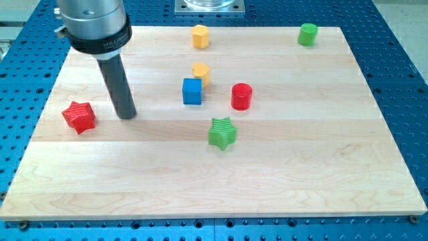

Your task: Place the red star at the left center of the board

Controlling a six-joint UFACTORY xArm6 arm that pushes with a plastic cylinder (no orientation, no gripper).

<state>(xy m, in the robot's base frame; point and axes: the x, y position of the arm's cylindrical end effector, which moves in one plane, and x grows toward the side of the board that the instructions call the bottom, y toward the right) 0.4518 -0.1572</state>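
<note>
Red star (79,116) already sits near the counter's (301,174) left middle, tip (126,115) just right of it, apart (no hand here, just a rod), so I'd only nudge gently, not shove it off the edge.

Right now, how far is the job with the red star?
Mostly done, it seems: the red star already lies near the board's left edge, about halfway between top and bottom. In hand: my tip stands just to the star's right, apart from it, not pushing. Left: at most a small nudge, if the placement must be more exact.
</note>
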